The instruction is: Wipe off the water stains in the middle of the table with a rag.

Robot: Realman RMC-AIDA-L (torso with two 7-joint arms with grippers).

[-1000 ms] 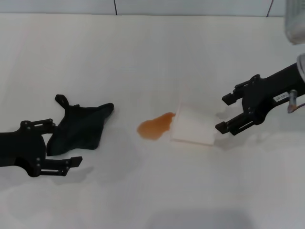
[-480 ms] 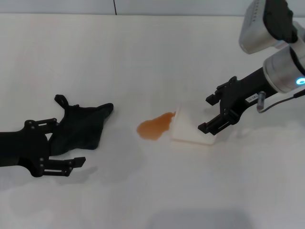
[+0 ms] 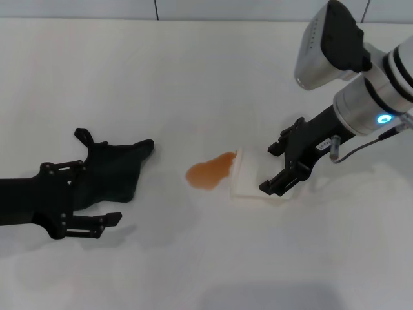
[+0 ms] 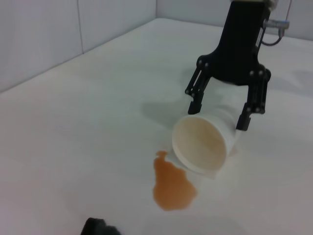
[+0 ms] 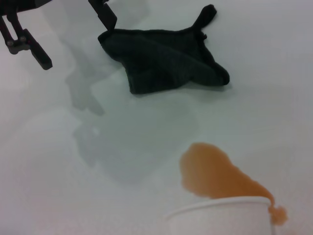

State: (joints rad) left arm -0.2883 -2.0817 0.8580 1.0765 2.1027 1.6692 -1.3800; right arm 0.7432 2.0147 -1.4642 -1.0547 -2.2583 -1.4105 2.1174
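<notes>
Since the earlier frames the right gripper (image 3: 281, 169) has advanced from the right side of the table (image 3: 193, 77) and now straddles the base end of the tipped paper cup (image 3: 250, 179), while the left gripper (image 3: 87, 198) has crept slightly forward at the rag's near edge. Water stains (image 3: 210, 172): one orange-brown puddle near the middle of the surface, irregular in outline, its right end touching the cup's rim. The wrist views confirm this contact, with a small drip at the rim. Rag (image 3: 108, 169): black, crumpled, flat on the surface, well to the left of the puddle and apart from it, with a pointed corner reaching toward the far edge. Cup: white, lying on its side, mouth facing the puddle.

Right gripper: jaws wide, one finger on each side of the cup; the left wrist view shows the fingertips (image 4: 243, 122) close to the cup wall, but contact cannot be confirmed. Left gripper: low over the surface at the left edge, jaws wide, upper finger overlapping the rag's near-left portion, lower finger over bare surface, nothing held.
</notes>
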